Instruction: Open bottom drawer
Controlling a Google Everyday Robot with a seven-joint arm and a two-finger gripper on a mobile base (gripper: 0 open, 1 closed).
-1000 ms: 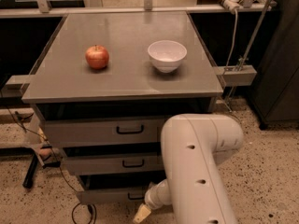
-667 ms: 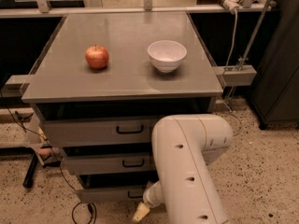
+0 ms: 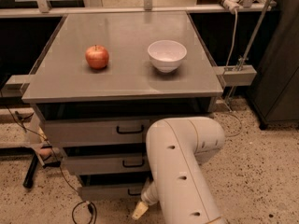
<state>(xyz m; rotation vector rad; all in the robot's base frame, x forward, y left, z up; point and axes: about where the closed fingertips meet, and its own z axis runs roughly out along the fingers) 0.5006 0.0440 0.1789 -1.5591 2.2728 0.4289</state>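
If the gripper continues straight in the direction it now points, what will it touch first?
Probably the speckled floor in front of the bottom drawer; the gripper points down and left, though depth is unclear.

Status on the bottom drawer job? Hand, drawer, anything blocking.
Hand low near the floor, in front of bottom drawer. Its handle partly hidden behind arm. Black cable on floor left of hand.

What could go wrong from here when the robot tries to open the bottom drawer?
The gripper hangs lower than the bottom drawer, whose handle the arm partly hides: it may miss the handle. The black cable lies near the gripper and might snag. A hard pull could roll the apple.
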